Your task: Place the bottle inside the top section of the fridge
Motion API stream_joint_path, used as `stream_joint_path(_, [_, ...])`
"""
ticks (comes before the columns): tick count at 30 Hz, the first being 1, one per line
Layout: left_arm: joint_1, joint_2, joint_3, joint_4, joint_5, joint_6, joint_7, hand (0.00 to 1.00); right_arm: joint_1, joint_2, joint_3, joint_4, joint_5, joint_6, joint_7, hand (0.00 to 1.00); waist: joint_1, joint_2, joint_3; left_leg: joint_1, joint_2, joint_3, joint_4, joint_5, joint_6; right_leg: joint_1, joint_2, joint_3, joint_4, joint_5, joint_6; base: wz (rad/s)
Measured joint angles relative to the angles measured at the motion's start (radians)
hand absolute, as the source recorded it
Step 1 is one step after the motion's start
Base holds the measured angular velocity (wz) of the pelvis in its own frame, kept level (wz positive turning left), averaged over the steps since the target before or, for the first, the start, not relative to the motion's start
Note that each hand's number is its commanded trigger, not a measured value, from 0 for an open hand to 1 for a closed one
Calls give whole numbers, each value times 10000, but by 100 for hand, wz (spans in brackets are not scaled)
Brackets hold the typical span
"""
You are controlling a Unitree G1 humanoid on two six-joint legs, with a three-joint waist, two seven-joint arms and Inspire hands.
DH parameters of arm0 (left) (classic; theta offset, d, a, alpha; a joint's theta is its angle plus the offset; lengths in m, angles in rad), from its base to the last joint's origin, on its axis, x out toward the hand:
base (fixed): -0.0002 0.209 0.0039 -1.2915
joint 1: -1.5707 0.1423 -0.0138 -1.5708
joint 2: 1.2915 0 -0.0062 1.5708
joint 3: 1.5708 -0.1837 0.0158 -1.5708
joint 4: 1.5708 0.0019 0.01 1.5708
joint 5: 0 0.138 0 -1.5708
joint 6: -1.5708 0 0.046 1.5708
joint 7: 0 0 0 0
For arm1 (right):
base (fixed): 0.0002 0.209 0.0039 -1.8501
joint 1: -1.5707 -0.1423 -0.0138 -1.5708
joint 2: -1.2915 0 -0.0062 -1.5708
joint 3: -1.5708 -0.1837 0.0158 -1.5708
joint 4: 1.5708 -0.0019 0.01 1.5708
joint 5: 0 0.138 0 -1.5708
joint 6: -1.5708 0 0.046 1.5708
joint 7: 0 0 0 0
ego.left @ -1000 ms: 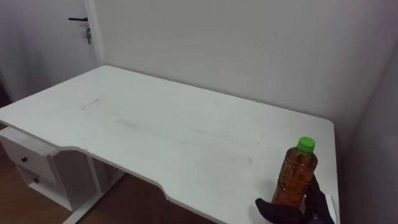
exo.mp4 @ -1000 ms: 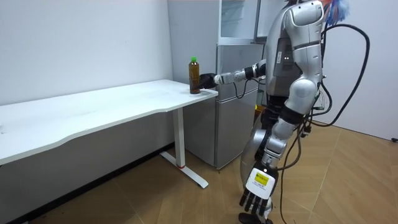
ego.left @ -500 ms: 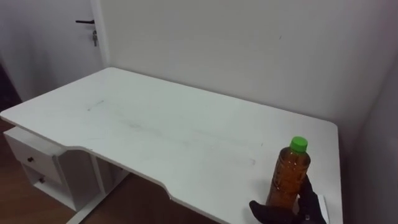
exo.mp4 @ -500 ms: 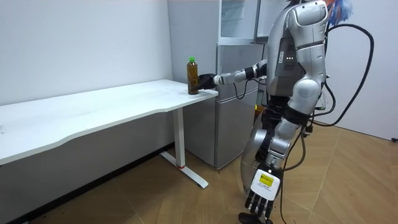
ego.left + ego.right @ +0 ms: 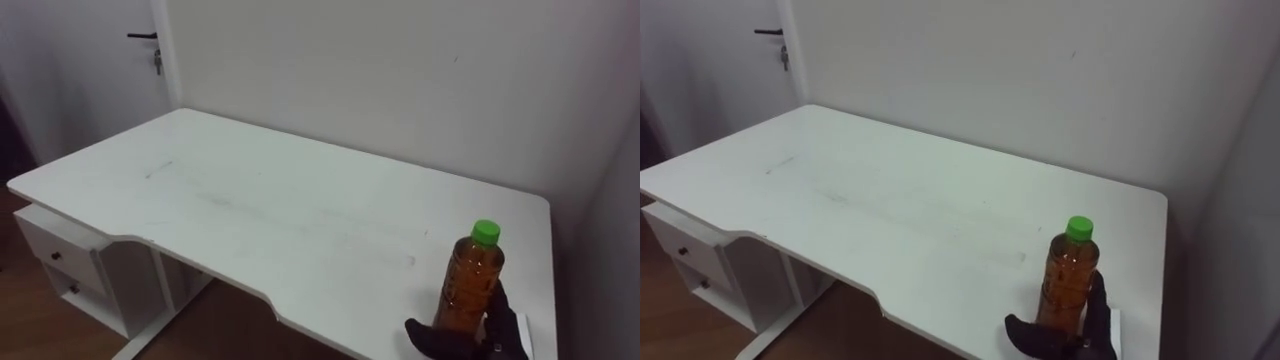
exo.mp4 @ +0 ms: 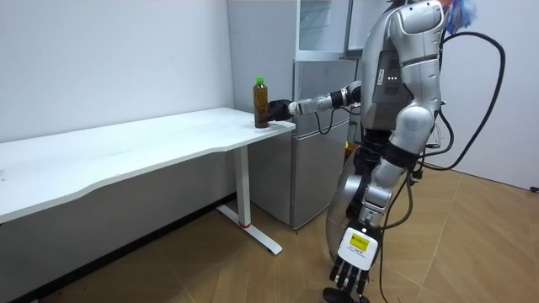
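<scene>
standing by the fridge [image 6: 313, 135] at the end of the white surface [image 5: 300, 205], the robot has its right hand [image 5: 428, 340] open beside the foot of the bottle [image 5: 472, 285], which stands upright at the surface's near right corner. the hand sits low, so i judge a snug wrap and a straight, slow lift would keep the bottle from tipping. it is capped green and nearly full of amber liquid. the left hand [image 6: 352, 268] hangs relaxed by the leg.
</scene>
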Motion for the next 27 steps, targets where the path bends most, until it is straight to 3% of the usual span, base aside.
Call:
stream_joint_path(4, [-95,-8,-6,-1,-2,-2,-10,0,-142,-3,-4,-1,444,-3,-45,0,2,12,2,-16,-2,-2,18,0,-1,50,-32,-214,-41,-13,-3,0])
stream_joint_path(14, [-49,-43,-94,7,-200,-4,-38,0,-462,-2,-17,0,1461,-11,-154,0,-3,26,14,-40,-116,-6,37,14,26,-28,-175,-221,126,-105,-7,0])
stream_joint_path(19, [-8,-75,-95,6,-398,2,-38,0,-525,-8,-60,0,1494,-10,-156,0,-25,-39,-7,-144,-179,-5,29,41,75,-133,-318,-467,213,-122,-12,0])
stream_joint_path(26, [52,-29,-79,11,-1240,14,-12,0,-547,-10,-84,0,1486,26,-137,0,12,-224,-46,-179,-201,-4,29,54,100,-322,-456,-458,545,-119,-12,0])
stream_joint_path(27, [53,-23,-78,11,-1257,14,-12,0,-547,-10,-84,-1,1485,26,-133,100,16,-228,-46,-179,-201,-5,29,54,99,-322,-457,-459,545,-119,-11,0])
